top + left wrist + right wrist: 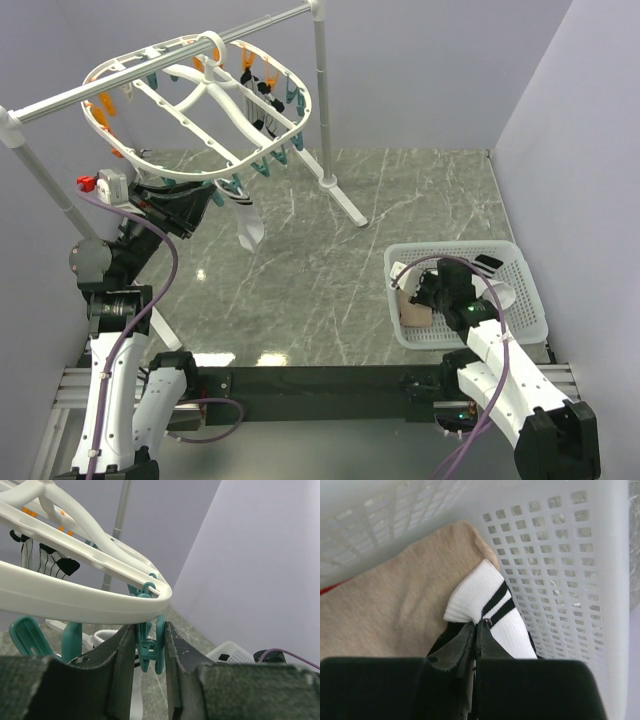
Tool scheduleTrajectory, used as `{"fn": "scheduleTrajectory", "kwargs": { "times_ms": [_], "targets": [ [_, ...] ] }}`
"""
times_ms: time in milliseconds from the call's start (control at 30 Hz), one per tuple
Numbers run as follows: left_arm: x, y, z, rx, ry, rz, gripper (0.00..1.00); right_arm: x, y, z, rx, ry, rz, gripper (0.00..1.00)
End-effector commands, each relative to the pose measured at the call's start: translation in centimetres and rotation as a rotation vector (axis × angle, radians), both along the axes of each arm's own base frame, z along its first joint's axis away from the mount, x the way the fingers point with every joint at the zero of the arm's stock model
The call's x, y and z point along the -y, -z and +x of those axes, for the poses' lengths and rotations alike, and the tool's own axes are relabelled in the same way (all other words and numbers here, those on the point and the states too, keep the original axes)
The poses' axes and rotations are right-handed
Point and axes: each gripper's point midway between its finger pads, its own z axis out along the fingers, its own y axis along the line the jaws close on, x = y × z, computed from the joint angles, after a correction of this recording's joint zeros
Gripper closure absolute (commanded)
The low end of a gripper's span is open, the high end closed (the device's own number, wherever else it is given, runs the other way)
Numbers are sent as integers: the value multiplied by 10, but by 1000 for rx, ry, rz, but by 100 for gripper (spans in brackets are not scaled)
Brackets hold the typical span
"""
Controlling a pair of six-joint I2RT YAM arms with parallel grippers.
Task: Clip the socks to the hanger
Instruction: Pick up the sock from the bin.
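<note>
Above grey marble table (pixel 420 190), left gripper (pixel 150 635) clamps a teal clip (pixel 150 655) on the hanger (pixel 75 602). Right gripper (pixel 476 626) pinches a white sock (pixel 480 592) in the basket (pixel 560 545).

No text, label, brand name, number or sign can be read in any of the three views.
</note>
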Motion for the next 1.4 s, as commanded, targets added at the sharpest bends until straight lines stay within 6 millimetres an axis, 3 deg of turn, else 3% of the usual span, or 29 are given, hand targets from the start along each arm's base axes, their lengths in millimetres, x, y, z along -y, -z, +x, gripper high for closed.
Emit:
{"fn": "scheduleTrajectory", "kwargs": {
  "times_ms": [0,100,300,733,1033,1200,1367],
  "targets": [
    [-8,-14,0,60,-52,6,70,-15,-27,12,65,30,126,100],
    [-8,-15,0,62,-52,4,70,-28,-41,11,61,28,224,100],
    [-8,-14,0,62,-49,3,70,-33,-56,16,86,97,349,100],
    [-8,-13,2,54,-51,2,70,-36,-29,9,38,79,345,100],
    [-10,-12,4,49,-59,4,71,-34,-2,0,5,80,319,86],
    [-10,-11,5,48,-62,3,71,-35,-4,2,5,75,314,67],
    [-10,-12,4,49,-62,3,71,-42,2,0,-26,34,286,63]
  ]
}}
